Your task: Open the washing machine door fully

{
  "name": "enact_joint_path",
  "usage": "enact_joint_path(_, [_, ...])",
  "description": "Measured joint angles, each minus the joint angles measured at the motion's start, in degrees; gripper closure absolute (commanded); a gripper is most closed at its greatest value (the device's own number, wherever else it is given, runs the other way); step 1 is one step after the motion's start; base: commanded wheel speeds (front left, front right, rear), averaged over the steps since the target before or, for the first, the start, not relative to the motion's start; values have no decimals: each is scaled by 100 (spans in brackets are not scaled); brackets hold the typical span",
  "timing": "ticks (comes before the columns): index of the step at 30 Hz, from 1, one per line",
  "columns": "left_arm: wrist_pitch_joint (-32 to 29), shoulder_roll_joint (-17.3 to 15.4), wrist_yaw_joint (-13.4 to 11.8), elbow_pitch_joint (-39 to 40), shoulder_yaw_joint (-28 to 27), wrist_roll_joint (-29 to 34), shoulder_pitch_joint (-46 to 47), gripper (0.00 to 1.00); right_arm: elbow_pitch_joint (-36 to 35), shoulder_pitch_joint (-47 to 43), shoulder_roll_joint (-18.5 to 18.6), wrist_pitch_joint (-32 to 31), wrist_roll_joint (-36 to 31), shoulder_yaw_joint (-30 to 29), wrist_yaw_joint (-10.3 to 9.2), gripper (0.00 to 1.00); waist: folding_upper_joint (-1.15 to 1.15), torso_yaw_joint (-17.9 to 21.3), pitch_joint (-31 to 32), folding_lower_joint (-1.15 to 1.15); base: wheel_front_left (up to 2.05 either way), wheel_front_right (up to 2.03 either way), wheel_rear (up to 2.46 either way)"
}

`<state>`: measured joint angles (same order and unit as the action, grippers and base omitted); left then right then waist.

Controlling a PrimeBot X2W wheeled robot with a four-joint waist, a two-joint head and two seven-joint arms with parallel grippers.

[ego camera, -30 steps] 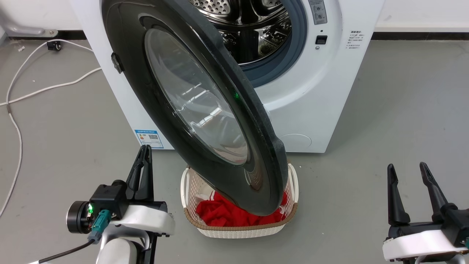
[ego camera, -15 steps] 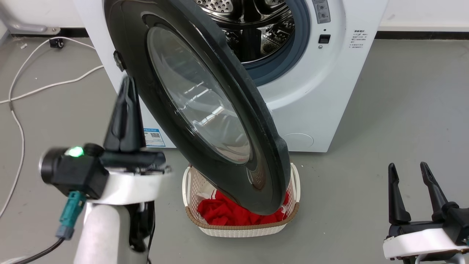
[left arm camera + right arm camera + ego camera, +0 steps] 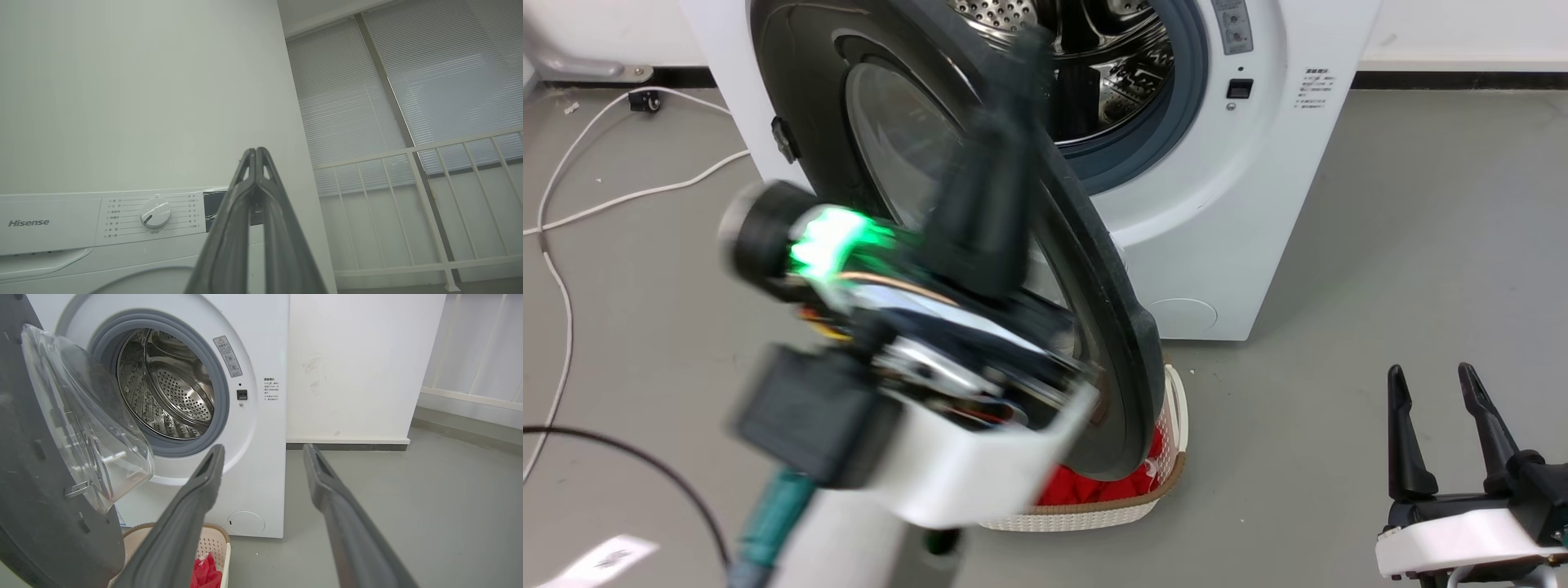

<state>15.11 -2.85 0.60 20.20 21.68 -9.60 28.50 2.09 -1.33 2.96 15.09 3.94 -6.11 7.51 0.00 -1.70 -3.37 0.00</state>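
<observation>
The washing machine door [image 3: 805, 106] is hanging about half open, the swing partly done. The left claw [image 3: 256, 153], pressed together and empty, is hovering before it, the right claw [image 3: 1431, 371] idling wide; pushing the door's inner face leftward is probably coming next.

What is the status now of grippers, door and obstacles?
Left gripper shut, empty, raised. Right gripper open, empty. Washing machine door partly open. Basket of red cloth below its lower edge.

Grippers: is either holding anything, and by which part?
Nothing is held. The left gripper is shut on nothing; the right gripper is open and empty.
</observation>
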Motion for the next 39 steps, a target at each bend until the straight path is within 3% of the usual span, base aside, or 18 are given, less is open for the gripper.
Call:
enact_joint_path(7, [-301,3,246,-455,1457,-269,-268,100,25,-16,-1,0,24,-41,0,0,0,84,45,0,0,0,0])
enact_joint_path(14, [-949,-99,311,-803,2226,-495,-1055,100,48,-41,-2,0,76,-51,0,0,0,47,57,0,0,0,0])
enact_joint_path(21, [-1340,-369,190,-1189,2446,-687,-1746,100,92,-52,-2,0,120,26,0,0,0,8,65,0,0,0,0])
enact_joint_path(29, [-1070,-165,68,-1872,2351,-784,-1473,100,133,-16,-2,0,159,154,0,0,0,83,-4,0,0,0,0])
enact_joint_path(39, [-698,-15,-259,-2721,2263,-1124,-821,100,245,30,-2,0,281,246,0,0,0,259,-158,0,0,0,0])
